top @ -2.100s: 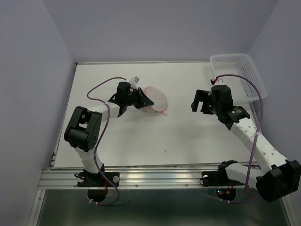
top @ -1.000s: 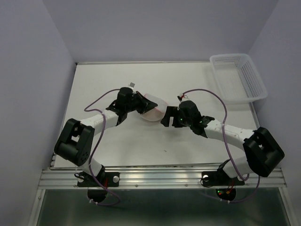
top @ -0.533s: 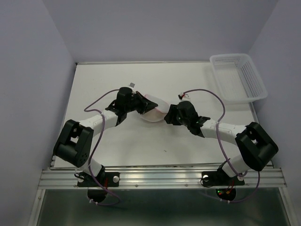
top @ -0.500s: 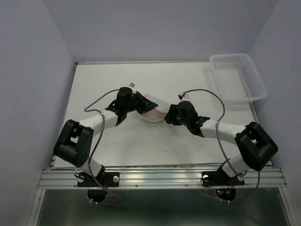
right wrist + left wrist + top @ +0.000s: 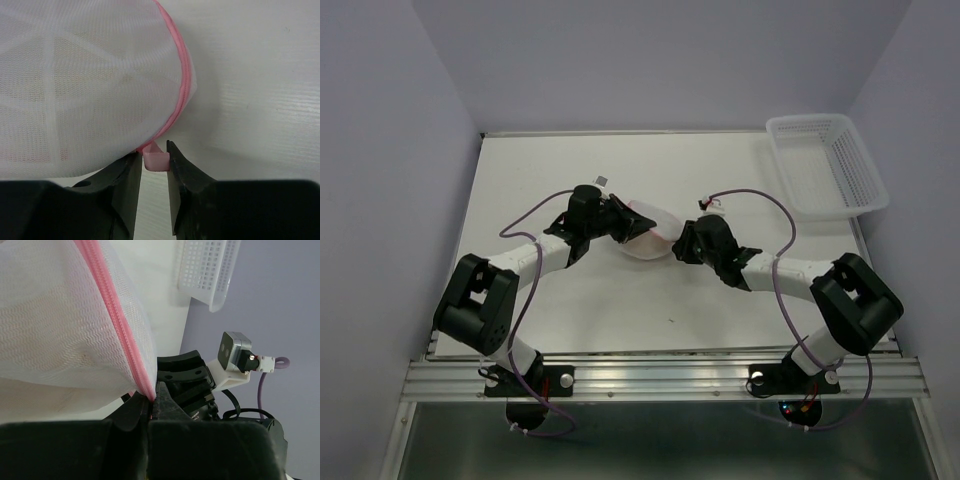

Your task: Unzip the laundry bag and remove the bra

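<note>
The right gripper (image 5: 155, 165) pinches the pink zipper pull tab (image 5: 156, 161) between nearly closed fingers. The left gripper (image 5: 153, 404) is clamped on the pink rim of the small round white mesh laundry bag (image 5: 55, 330), which is held up between them over the white table (image 5: 740, 200). A tan tint inside is probably the soft beige bra (image 5: 85, 75); unzipping looks to be just starting, so the next move is to draw the tab round the rim while the left anchors the bag.

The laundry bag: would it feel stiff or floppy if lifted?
Probably floppy: the laundry bag is thin see-through mesh, pinched at its rim by the left gripper. Likely light, mostly netting. It may stretch when the right gripper tugs the zipper pull.
</note>
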You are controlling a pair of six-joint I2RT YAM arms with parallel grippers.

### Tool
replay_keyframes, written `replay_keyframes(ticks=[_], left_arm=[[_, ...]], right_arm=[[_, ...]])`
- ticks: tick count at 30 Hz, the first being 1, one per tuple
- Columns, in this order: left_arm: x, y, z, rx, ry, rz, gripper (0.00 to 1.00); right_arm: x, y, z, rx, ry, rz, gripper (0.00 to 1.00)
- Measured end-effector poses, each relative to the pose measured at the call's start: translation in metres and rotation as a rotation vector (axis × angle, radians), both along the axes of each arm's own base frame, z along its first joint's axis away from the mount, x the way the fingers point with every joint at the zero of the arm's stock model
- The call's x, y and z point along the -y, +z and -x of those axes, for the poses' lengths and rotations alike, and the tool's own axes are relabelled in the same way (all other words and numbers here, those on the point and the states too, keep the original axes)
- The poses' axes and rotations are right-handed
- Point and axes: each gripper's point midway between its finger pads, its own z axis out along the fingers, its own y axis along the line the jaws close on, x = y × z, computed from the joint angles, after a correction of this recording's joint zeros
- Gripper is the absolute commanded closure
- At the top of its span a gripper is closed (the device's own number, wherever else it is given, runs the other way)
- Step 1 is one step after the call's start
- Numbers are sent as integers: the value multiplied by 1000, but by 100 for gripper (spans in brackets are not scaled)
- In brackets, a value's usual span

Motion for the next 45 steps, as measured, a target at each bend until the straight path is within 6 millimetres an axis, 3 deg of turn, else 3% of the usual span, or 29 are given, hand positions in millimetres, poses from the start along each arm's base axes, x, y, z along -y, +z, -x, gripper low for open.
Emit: replay_keyframes(ticks=[17, 22, 27, 35, 41, 45], left_arm=[[2, 2, 2, -21, -4, 19, 100], [3, 2, 5, -29, -15, 26, 100], [3, 2, 6, -32, -20, 36, 100], [4, 3, 8, -31, -31, 51, 100], [-10, -7, 9, -60, -30, 53, 100], [-24, -17, 8, -75, -40, 7, 100]], right_arm=[[0, 6, 0, 66, -3, -61, 74], [4, 19, 5, 116, -10, -104, 82], [4, 31, 1, 158, -17, -128, 99], [9, 29, -1, 165, -39, -105, 99], [21, 23, -1, 163, -81, -36, 99], [25, 34, -3, 204, -77, -19, 99]])
